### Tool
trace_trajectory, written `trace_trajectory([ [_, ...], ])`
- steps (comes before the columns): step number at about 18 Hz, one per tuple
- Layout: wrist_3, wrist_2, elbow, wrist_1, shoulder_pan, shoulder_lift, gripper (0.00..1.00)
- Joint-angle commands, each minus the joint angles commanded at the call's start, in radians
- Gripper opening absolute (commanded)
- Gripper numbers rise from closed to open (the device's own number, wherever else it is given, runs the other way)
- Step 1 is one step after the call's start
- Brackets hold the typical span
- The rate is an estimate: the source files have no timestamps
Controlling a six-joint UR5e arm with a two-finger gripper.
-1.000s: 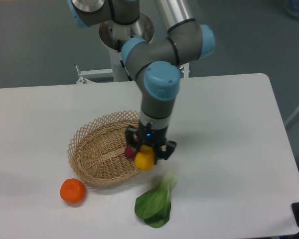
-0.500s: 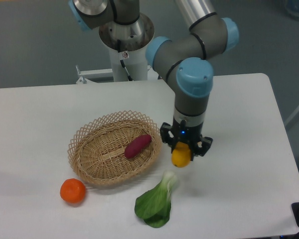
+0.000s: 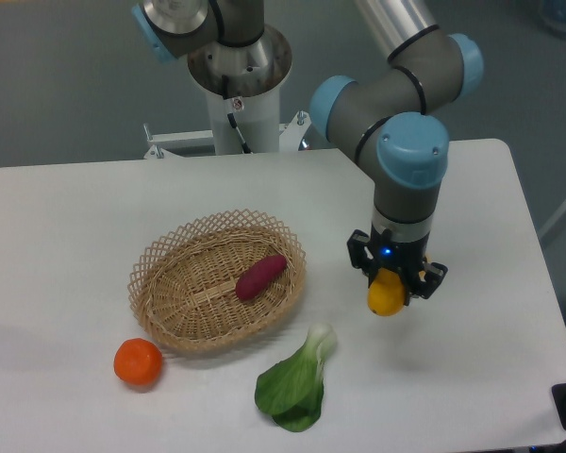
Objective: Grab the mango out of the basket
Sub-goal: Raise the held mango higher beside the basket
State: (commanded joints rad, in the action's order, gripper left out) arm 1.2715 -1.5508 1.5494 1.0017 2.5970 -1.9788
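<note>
Light is even and fairly bright, diffuse from above. The white matte surface (image 3: 94,217) looks slightly bluish-grey, with no hard glare. Shadows are soft and faint: a dim patch under the shallow tan wicker basket (image 3: 160,302) and beneath the green leafy vegetable (image 3: 292,387). The picture is mildly soft and grainy; the steel arm tube (image 3: 396,17) carries a pale sheen.
</note>
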Motion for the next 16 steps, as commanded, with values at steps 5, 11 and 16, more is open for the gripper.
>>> trace_trajectory([
  [5, 0.081, -0.009, -0.003, -0.002, 0.028, -0.011, 0.28],
  [11, 0.158, -0.009, -0.002, -0.002, 0.058, -0.012, 0.29],
  [16, 0.158, -0.011, -0.002, 0.0, 0.061, -0.014, 0.29],
])
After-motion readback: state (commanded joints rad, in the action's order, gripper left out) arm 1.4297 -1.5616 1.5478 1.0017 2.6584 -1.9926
